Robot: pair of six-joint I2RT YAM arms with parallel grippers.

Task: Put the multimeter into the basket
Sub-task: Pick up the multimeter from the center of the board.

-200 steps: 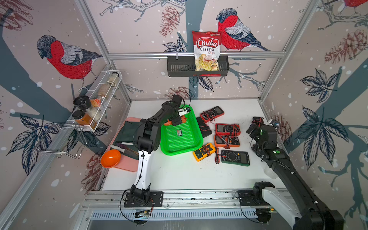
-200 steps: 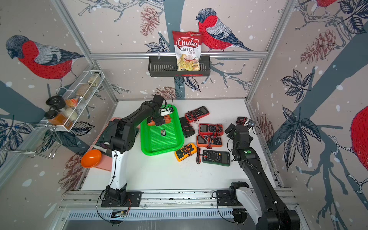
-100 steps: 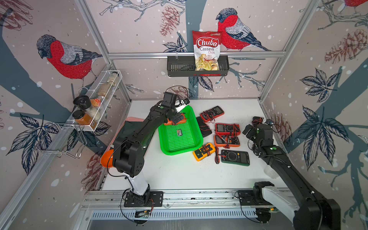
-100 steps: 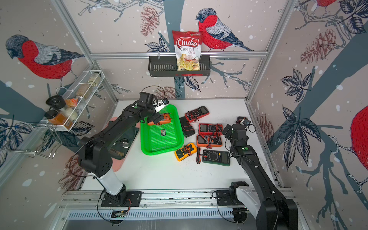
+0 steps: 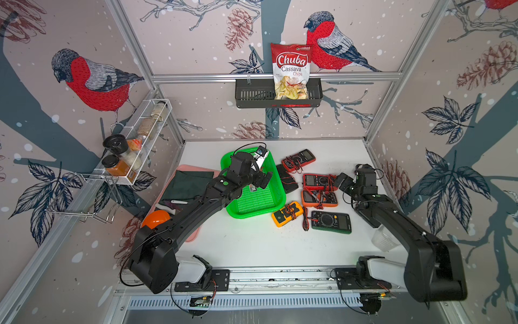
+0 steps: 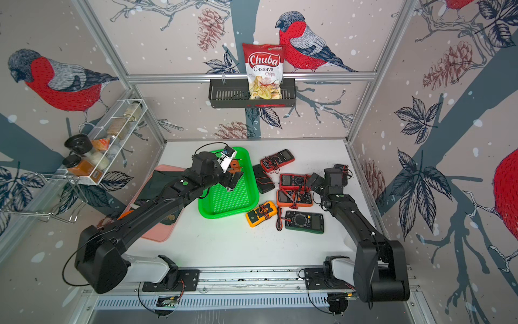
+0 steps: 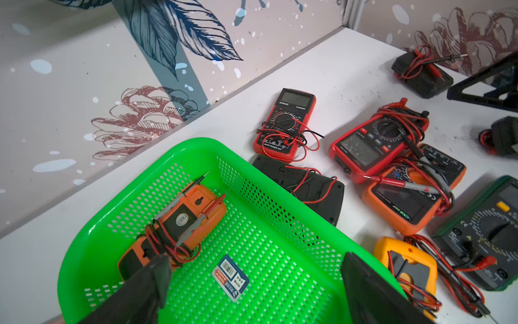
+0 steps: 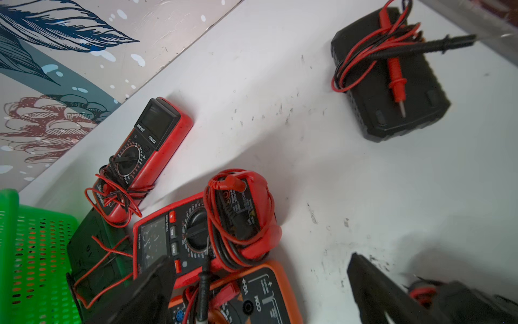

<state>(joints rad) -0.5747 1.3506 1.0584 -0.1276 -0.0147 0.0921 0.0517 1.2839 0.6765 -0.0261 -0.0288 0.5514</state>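
Multimeter (image 7: 179, 224) lies face down inside the basket (image 7: 280, 266), far corner — left claw (image 7: 253, 259) gapes wide above it, holding nothing. Both fingers sit well above the looped leads (image 7: 168, 244); lifting away would not snag them. The right claw (image 8: 260, 259) is likewise open and empty.

Multimeter (image 7: 207, 206) in basket (image 7: 179, 146), seemingly far end, other meters (image 5: 318, 179) rightward

Both arms same build: left arm (image 5: 196, 213) and right arm (image 5: 392, 218) are matte black boxy links with rounded joint housings, and each has a green dot (image 5: 225, 183) near the wrist. White base link (image 5: 190, 270) on a black base plate (image 5: 217, 280) with screws. Thin black cable (image 5: 244, 147) loops at the left wrist, next to a white camera bracket (image 5: 263, 160). left gripper (image 7: 253, 259): flat black wedge fingers (image 7: 370, 291).
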